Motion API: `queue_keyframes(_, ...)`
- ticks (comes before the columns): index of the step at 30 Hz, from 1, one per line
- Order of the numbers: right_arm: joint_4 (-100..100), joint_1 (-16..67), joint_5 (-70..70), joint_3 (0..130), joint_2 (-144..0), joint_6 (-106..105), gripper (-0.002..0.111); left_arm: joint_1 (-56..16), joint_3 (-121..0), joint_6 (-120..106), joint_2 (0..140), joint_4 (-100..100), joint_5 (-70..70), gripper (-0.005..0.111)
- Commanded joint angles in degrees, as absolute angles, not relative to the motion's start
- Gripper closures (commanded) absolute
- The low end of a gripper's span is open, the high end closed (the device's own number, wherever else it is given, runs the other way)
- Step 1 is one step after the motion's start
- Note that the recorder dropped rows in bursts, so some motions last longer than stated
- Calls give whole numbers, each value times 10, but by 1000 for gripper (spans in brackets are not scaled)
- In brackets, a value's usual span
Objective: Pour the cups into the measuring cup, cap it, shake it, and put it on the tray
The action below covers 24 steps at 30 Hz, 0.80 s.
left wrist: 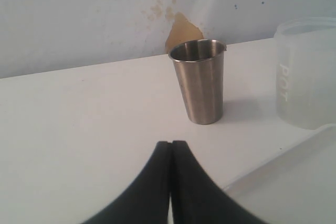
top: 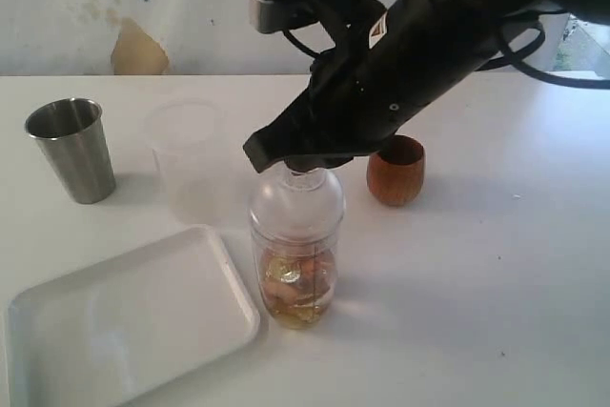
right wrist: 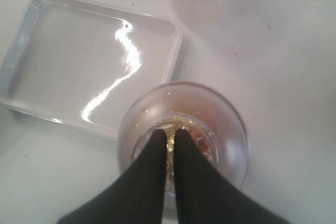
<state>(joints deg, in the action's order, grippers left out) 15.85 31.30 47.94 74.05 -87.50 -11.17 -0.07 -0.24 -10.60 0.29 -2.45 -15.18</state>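
White table (top: 496,283) under a stained pale wall (top: 191,7). The right gripper (right wrist: 169,134) points down at a slant over the measuring cup (top: 297,274). Its black fingers (right wrist: 149,166) are drawn almost together, with only a thin slit between them, and their tips are at the top of the cup's clear domed lid (top: 295,205). Whether they pinch the lid's nub I cannot tell. In the exterior view the same gripper (top: 303,161) reaches across from the right and sits on the lid's narrow neck. The cup stands upright near the middle of the table, capped, with amber liquid and golden bits in its lower part.

The tray (top: 124,321) lies just beside the cup on the left at the front, apart from it. Behind the cup on the right stands the wooden cup (top: 396,171), upright. Behind on the left is a frosted cup (top: 186,159), and farther left the tumbler (top: 71,150), both upright.

The left gripper (left wrist: 171,144) has its fingers pressed together on nothing, well above the table and facing the tumbler (left wrist: 199,85).
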Motion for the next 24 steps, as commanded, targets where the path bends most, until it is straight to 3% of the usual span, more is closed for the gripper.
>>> queue_keyframes(1,157,315,481,742,-874,-118,88,-2,0,-105,0,-25,-147,107)
queue_keyframes(5,157,315,480,742,-874,-118,71,-2,0,-105,0,-25,-147,107)
queue_keyframes(8,157,315,479,743,-874,-118,64,-2,0,-105,0,-25,-147,107)
queue_keyframes(21,147,315,474,789,-858,-118,64,-2,0,-105,0,-25,-147,107)
queue_keyframes(24,137,315,470,789,-852,-118,75,-2,0,-105,0,-25,-147,107)
